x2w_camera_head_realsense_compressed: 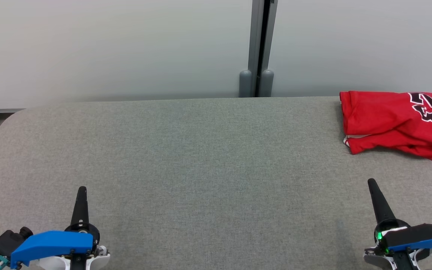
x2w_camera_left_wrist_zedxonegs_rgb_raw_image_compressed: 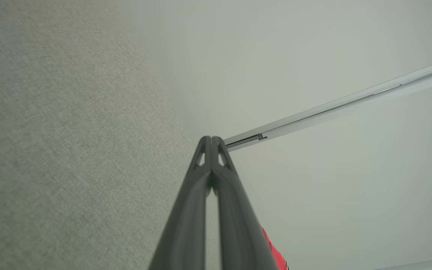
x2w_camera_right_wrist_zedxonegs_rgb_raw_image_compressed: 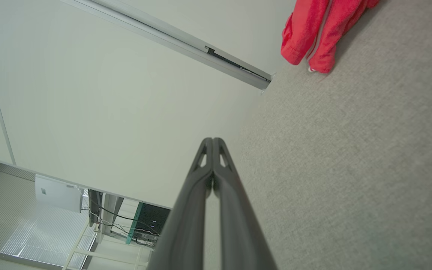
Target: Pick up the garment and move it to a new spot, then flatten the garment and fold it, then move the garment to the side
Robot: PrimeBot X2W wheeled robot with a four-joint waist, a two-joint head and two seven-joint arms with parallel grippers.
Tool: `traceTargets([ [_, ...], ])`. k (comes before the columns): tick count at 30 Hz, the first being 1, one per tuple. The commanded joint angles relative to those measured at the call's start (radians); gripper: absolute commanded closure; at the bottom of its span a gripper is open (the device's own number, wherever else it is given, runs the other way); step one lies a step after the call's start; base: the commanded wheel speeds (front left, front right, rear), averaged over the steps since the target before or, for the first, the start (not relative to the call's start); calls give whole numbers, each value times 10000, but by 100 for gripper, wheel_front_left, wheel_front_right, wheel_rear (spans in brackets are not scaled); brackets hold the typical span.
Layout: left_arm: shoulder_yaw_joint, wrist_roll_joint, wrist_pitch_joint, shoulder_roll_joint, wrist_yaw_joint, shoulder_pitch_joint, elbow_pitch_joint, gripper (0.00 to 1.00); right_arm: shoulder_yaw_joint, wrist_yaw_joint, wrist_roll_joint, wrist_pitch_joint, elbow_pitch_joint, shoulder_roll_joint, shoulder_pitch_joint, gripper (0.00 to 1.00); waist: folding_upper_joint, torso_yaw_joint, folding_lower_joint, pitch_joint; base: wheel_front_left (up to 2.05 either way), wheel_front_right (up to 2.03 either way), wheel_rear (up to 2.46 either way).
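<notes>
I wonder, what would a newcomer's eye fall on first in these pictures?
The red garment stands out first, loosely folded at the far right of the grey table, black-and-white numerals showing. Next come the left gripper at the lower left and the right gripper at the lower right, both shut and well clear of the garment.

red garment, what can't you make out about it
Head view: the red garment lies folded, so its printed number can't be read whole.
Left wrist view: mostly hidden behind the left gripper, jaws shut, and the bottom edge.
Right wrist view: the top edge cuts it off.
</notes>
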State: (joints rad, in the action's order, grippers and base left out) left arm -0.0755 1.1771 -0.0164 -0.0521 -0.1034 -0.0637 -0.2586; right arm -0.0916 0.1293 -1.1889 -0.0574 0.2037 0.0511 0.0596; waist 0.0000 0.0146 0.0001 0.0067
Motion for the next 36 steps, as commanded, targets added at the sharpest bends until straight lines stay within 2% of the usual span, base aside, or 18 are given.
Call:
traceTargets([
  [1,-37,308,-66,-2,-59,-250,105,100,-44,19,-323,-45,-38,0,236,100,0,-5,0,-1,0,0,0],
  [36,-315,3282,-759,18,-239,-458,142,100,-194,22,-3211,-449,294,-11,468,100,0,-101,0,-25,0,0,0],
])
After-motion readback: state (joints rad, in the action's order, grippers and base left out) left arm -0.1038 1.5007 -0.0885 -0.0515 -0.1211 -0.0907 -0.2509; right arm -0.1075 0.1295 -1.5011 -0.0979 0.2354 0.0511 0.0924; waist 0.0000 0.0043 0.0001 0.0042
